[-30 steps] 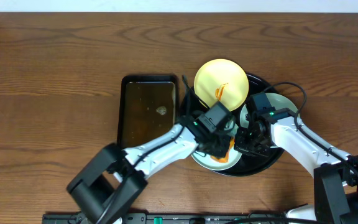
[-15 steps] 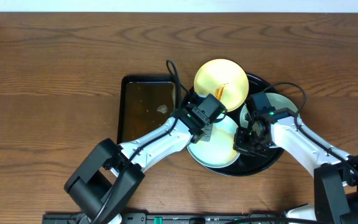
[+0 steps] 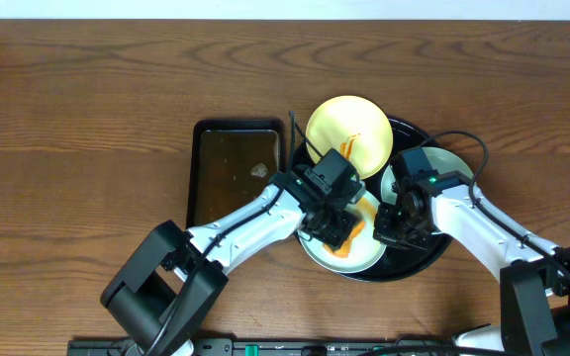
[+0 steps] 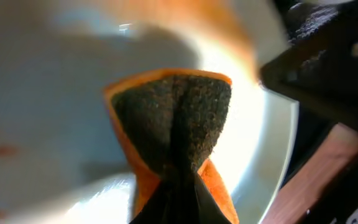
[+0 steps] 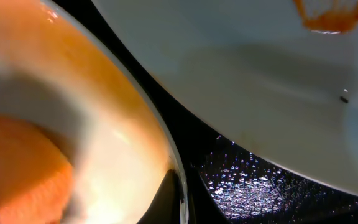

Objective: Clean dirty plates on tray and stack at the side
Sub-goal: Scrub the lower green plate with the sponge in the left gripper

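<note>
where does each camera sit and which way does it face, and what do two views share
overhead: fixed above the table, facing straight down on the tray; both arms show.
left wrist: on the left arm, facing down past the left tool at the sponge on the front plate.
right wrist: on the right arm, facing low across the tray; right tool tips show.
shared: all see the front plate.

my overhead view is evenly lit and sharp, with soft shadows on the brown wooden table (image 3: 87, 119). both wrist views are close and blurry. glare washes out the pale round plate (image 4: 257, 134), and wet sparkles dot the glossy black tray (image 5: 247, 183).
</note>
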